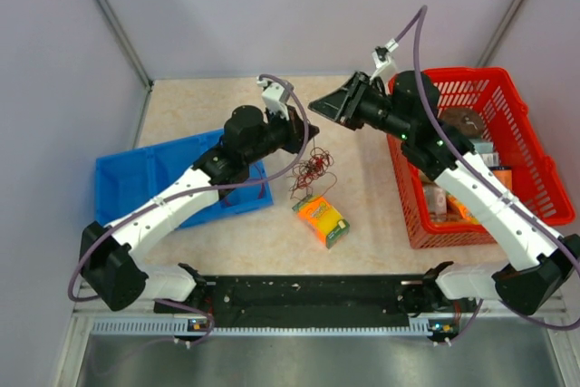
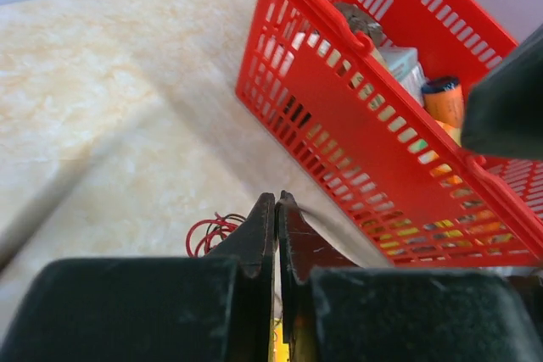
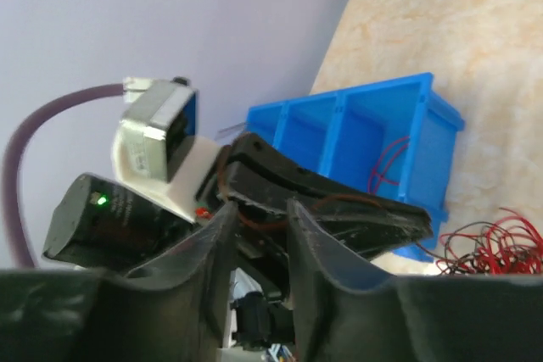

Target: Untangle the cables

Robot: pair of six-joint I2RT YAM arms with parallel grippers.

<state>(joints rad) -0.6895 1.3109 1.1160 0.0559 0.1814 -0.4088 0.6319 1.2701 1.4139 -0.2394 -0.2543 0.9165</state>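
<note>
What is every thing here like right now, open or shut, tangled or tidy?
Left gripper: shut.
Right gripper: open just a crack.
Cables: tangled in a clump on the table.
Orange box: lying flat on the table.
Blue bin: upright.
Red basket: upright, with things inside.

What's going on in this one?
Two robot arms are working on a tangle of thin red and dark cables lying on the table between a blue bin and a red basket. The left gripper is shut above the clump; strands rise toward it, though whether one is pinched isn't clear. The right gripper, jaws slightly parted, hangs close beside it, holding nothing. The tangle is not yet undone.
</note>
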